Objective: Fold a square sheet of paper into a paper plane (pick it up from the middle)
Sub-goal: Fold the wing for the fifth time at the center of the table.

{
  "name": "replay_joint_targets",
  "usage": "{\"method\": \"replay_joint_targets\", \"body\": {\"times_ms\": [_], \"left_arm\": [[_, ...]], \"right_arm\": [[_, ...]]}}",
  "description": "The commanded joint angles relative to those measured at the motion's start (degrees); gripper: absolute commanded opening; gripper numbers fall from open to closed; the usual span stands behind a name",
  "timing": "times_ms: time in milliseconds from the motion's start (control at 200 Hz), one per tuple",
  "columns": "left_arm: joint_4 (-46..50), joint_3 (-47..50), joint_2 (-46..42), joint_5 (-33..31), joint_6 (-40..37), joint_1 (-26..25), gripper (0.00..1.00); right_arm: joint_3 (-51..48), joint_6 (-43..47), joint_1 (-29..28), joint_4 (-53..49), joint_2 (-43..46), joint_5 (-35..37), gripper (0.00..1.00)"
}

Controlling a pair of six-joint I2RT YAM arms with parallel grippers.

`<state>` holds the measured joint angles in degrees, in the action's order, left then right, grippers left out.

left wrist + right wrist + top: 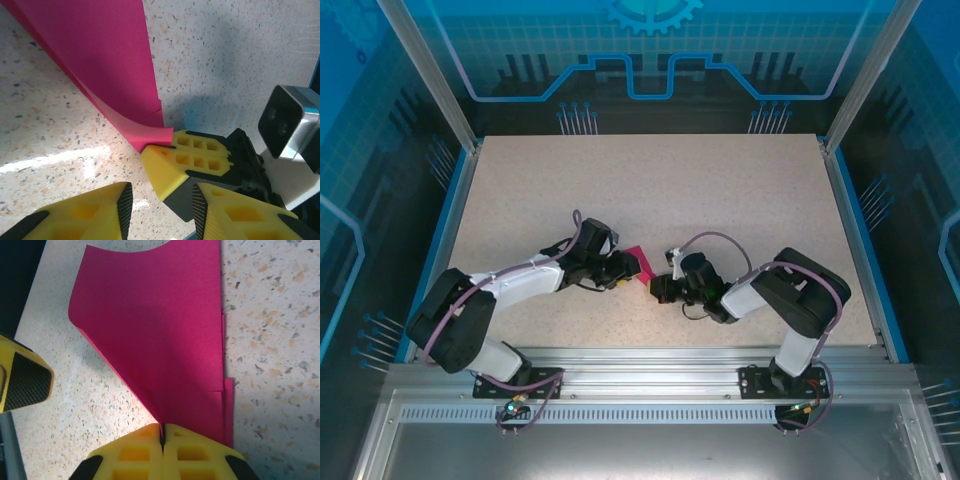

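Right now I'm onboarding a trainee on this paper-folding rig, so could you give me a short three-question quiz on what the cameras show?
1. True or false: the paper lies flat as one unfolded layer.
2. Which pinch its tip? A) left fingers B) right fingers C) both
3. Fill in: the left fingers stand ____.
Key: 1 false; 2 B; 3 open.
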<state>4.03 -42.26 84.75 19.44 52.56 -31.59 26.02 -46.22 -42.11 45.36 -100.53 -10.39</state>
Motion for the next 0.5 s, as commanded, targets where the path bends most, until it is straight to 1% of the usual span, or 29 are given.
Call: {"method": "replay_joint_targets", "body": {"times_ms": [0, 100, 280, 405, 495], "left_arm": [[-2.33, -2.25, 1.48, 1.92, -0.74, -0.55, 0.41], [-3.90, -2.90, 3.22, 2.09, -0.70, -0.61, 0.40], [-7.14, -4.15, 7.15, 2.62, -0.23, -0.70, 0.40], [-8.06, -5.57, 10.02, 2.66, -0.22, -0.70, 0.38], [-8.01, -6.25, 11.31, 1.94, -0.45, -0.67, 0.37]], "right_arm": [[0.07, -3.41, 1.39, 0.15, -2.21, -3.80, 0.01], [0.26, -4.55, 2.12, 1.18, -3.21, -5.61, 0.02], [0.52, -4.97, 2.74, 0.79, -3.03, -6.51, 0.02], [1.03, -4.27, 2.76, -2.34, -1.96, -6.25, 0.04], [1.31, -3.73, 2.78, -5.36, -0.53, -5.80, 0.07]]}}
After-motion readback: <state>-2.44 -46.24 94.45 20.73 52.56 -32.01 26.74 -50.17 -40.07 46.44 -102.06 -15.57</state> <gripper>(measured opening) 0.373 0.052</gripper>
